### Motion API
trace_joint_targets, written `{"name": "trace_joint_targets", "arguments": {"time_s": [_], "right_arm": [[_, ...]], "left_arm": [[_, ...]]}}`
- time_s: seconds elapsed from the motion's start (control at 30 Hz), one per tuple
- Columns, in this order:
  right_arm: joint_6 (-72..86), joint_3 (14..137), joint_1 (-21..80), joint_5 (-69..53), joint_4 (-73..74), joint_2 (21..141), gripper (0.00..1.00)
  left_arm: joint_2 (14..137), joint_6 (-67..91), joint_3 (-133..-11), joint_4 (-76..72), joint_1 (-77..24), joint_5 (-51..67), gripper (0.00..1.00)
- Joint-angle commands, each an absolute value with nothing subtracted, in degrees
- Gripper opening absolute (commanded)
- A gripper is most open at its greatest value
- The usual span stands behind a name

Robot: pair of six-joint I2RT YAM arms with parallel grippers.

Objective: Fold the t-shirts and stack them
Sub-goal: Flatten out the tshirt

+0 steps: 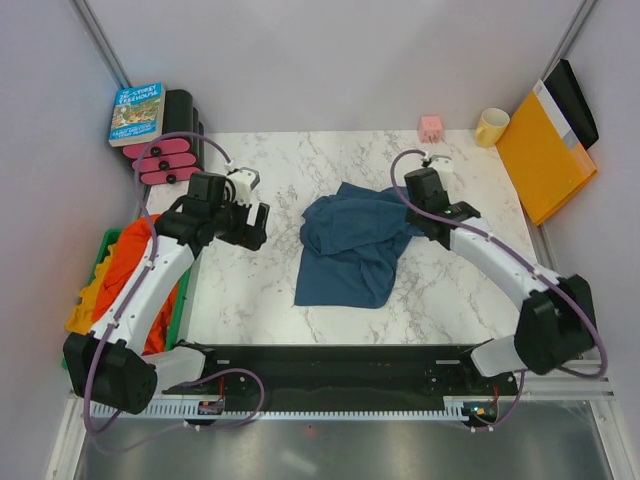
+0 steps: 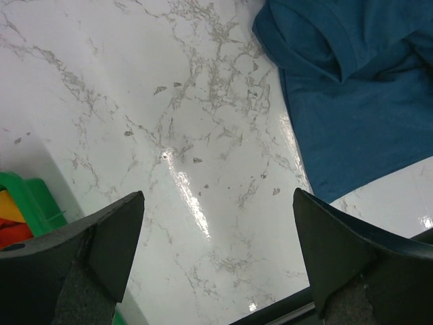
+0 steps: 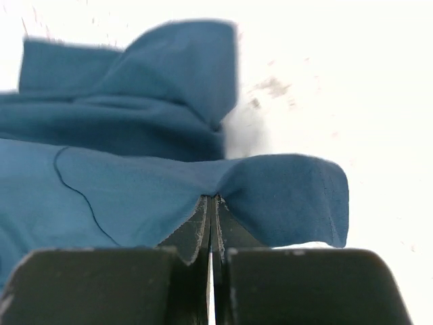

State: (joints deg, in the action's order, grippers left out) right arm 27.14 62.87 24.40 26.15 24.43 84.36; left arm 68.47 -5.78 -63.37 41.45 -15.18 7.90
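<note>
Teal-blue soft cloth t-shirt (image 1: 350,245) lies rumpled at the middle of the white marble surface (image 1: 250,300) in the top view, the right pincer (image 1: 413,215) at its right edge. Left wrist: the left pincer (image 2: 216,203) gapes wide over bare marble, the shirt apart from it. Right wrist: jaws pinched tight on a thin cloth fold. Light and limp, I judge; best taken at corners or shoulders.

place: robot lab test cell, def not a home | table (image 1: 450,300): marble-look top, plain grey panel walls (image 1: 330,60) boxing it in | near edge of table: black mounting rail (image 1: 340,365), left arm (image 1: 150,285) and right arm (image 1: 495,262) bolted on, loose cables | left of table: green bin (image 1: 184,300) | far corners of table: book (image 1: 137,112), mug (image 1: 491,126)
</note>
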Motion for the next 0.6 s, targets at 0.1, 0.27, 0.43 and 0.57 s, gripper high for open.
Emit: {"name": "trace_joint_targets", "arguments": {"time_s": [0.1,0.27,0.43,0.57], "right_arm": [[27.51,58.98,21.53,29.97,27.24,71.72,0.0],[27.42,58.27,21.45,31.38,29.71,70.84,0.0],[27.16,59.06,21.53,31.64,30.5,70.58,0.0],[27.42,60.11,21.45,31.2,30.59,71.45,0.0]], "left_arm": [[75.49,-4.13,-65.21,38.23,-18.36,11.69,0.97],[82.34,-7.29,-65.13,37.97,-28.8,10.28,0.94],[89.01,-8.26,-65.39,37.35,-33.22,10.63,0.91],[92.98,-7.12,-66.09,37.62,-33.22,10.46,0.89]]}}
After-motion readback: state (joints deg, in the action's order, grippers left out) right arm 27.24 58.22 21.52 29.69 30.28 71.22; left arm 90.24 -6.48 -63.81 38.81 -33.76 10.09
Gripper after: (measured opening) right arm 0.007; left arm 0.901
